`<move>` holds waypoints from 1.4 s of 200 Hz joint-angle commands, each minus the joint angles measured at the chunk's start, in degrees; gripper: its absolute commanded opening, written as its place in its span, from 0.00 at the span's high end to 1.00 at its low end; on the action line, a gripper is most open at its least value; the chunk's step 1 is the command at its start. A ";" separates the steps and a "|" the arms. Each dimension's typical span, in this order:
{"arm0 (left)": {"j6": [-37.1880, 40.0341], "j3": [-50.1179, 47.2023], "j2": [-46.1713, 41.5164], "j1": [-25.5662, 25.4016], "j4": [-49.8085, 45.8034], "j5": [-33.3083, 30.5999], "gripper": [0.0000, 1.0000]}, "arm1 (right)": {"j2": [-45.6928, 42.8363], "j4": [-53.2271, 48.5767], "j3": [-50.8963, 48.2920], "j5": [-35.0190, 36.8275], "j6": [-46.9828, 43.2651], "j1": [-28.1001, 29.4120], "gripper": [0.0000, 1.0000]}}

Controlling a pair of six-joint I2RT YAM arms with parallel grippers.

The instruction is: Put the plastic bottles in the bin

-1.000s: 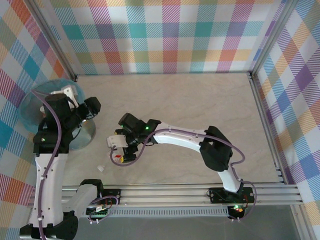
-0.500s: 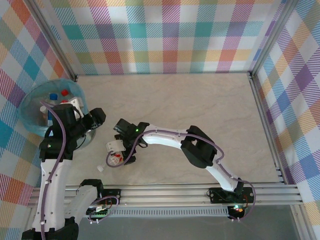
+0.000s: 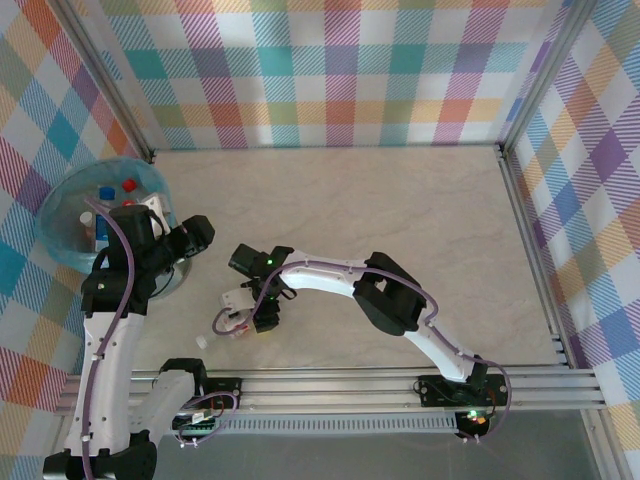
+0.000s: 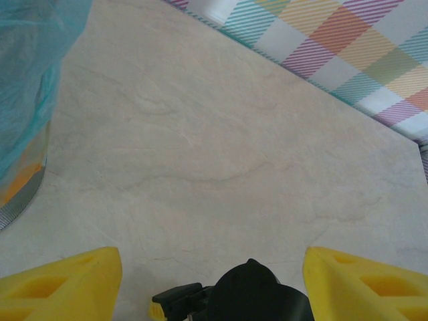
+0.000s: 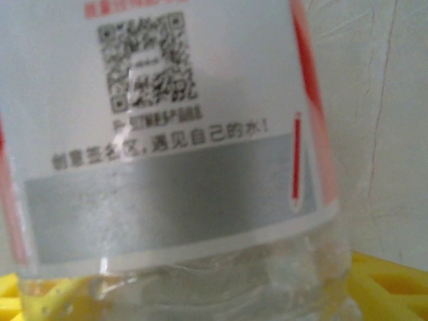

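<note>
Where the left arm crosses the lower right side of the bin [image 3: 52, 215] in the overhead view, it hides part of the rim. The left gripper [image 4: 212, 259] hangs just past it, its yellow fingers wide apart with bare table [image 4: 221, 147] between them. Lower left of centre, the right gripper [image 3: 248, 318] sits over a clear plastic bottle [image 3: 228, 322] lying on its side, white cap [image 3: 202, 342] toward the bottom left; whether the fingers [image 5: 388, 284] press on it I cannot tell. Its glossy white label [image 5: 167, 134] carries a QR code, red stripes and a grey band. The table is smooth and marble-veined. Round and grey, the bin is lined with a translucent teal bag [image 4: 27, 73] and holds bottles, one with a blue cap [image 3: 105, 192], one with a red cap [image 3: 130, 185].
</note>
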 commanded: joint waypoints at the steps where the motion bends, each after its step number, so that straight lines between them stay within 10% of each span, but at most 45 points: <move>1: 0.49 1.36 0.22 -0.39 1.47 0.84 0.28 | -5.81 -0.94 -3.39 -0.22 2.32 -0.64 0.29; 144: -8.55 7.62 5.77 -8.56 11.46 17.94 0.25 | -46.41 28.42 -41.17 -6.96 34.97 -18.79 0.39; 280: -12.17 3.84 10.53 -16.31 18.22 13.40 0.41 | -52.17 36.66 -44.63 -13.07 37.73 -19.14 0.38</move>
